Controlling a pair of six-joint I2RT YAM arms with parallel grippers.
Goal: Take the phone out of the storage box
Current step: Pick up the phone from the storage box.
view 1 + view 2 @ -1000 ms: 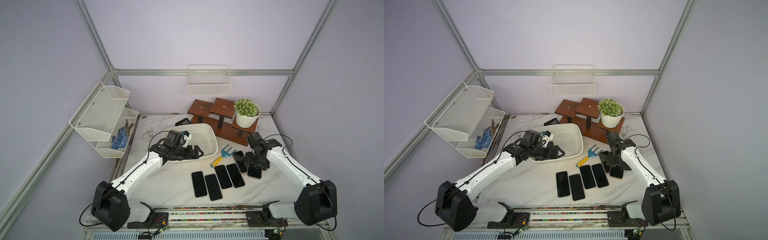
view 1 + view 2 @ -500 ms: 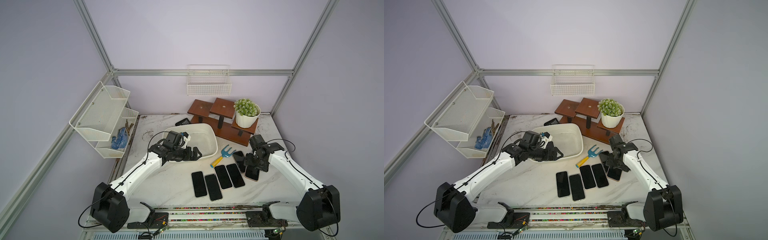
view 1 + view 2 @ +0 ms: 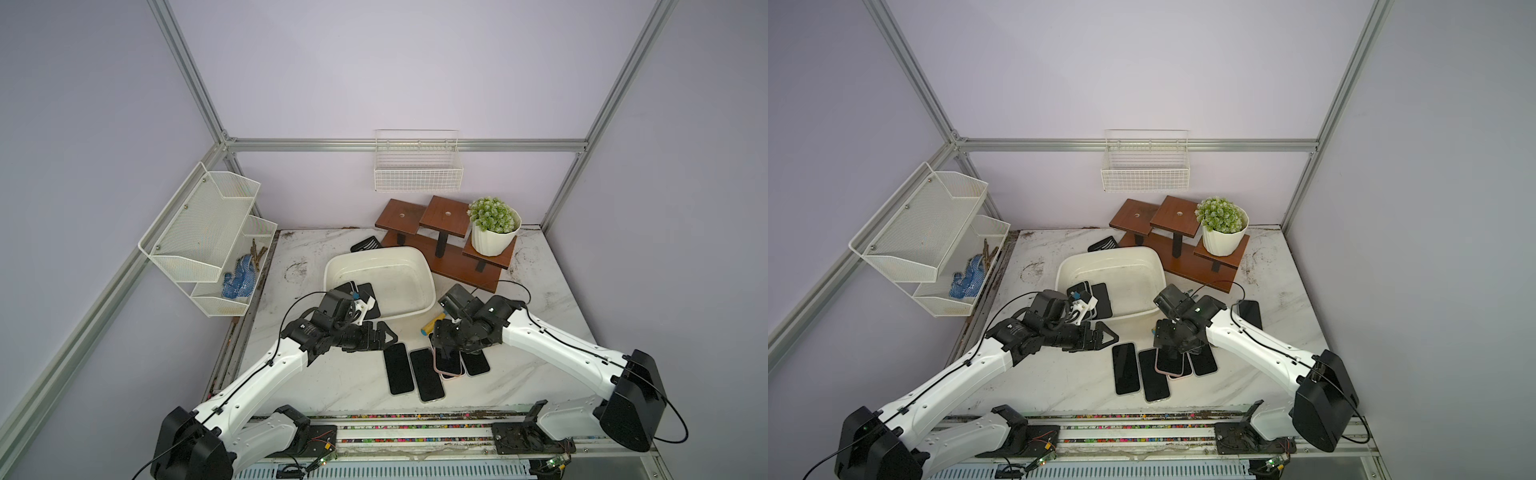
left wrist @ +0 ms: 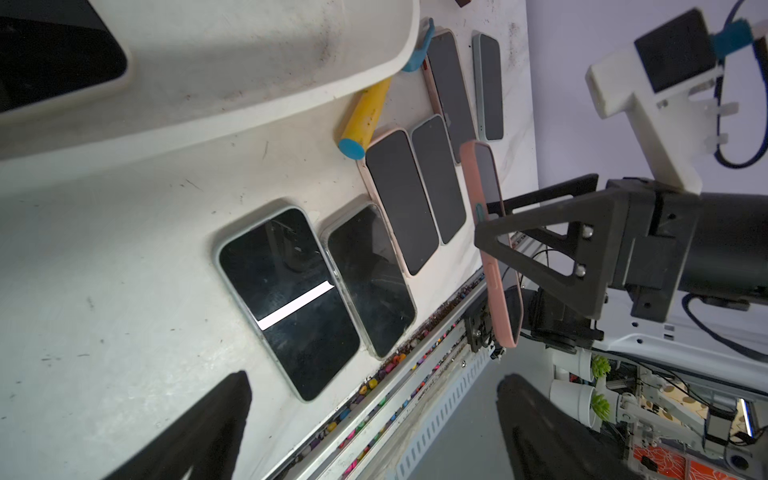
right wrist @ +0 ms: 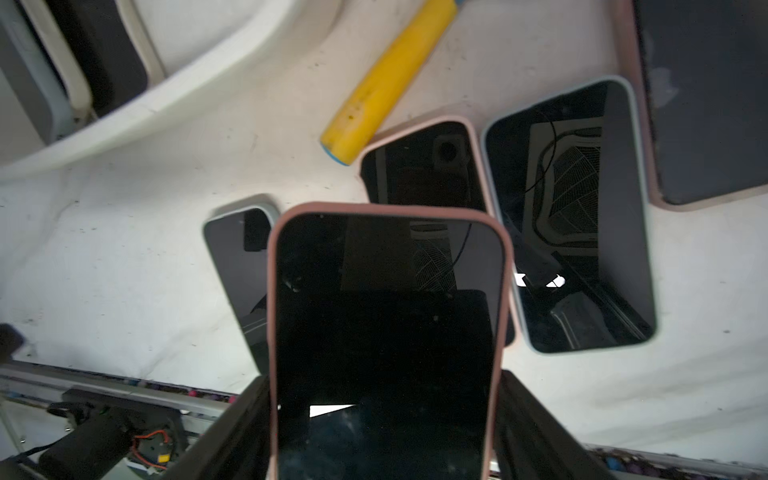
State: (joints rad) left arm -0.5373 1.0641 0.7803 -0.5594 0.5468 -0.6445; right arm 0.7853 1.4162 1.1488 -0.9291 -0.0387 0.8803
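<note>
Right, quick status from my end. Storage box [image 3: 376, 250] sits mid-table [image 3: 332, 386], nearer the back edge, w/ its back right corner just beside the wooden stand [image 3: 441, 217]. Inside I count at least two dark phones [image 3: 360, 289] lying flat and overlapping in the box's front left corner. The left arm's wrist cam hides part of them, so I can't give an exact no. Rest of the box floor shows only smudges.

Right gripper [image 5: 382, 378] is pinching the pink-cased phone [image 5: 386, 316] by its long edges, screen up, w/ a finger [image 5: 536, 424] on each side. That phone is out of the box. It's held tilted above the row of phones [image 3: 398, 369] that lie screen-up near the table's front edge. From the left wrist cam it looks lifted clear of them.

Left gripper [image 3: 384, 336] hovers just off the middle of the box's front edge, jaws spread wide, nothing between them.

Yellow-handled rake [image 3: 432, 325] lies on the table at the box's front right corner. Another phone [image 3: 1250, 313] lies toward the right edge.

Other containers: mesh rack [image 3: 199, 232] is on the left wall, and its lower tier holds blue gloves [image 3: 237, 277] plus some brown sticks [image 3: 258, 253]. Wire basket [image 3: 417, 176] hangs on the back wall. White pot [image 3: 494, 242] w/ a green plant stands on the stand's right step.
</note>
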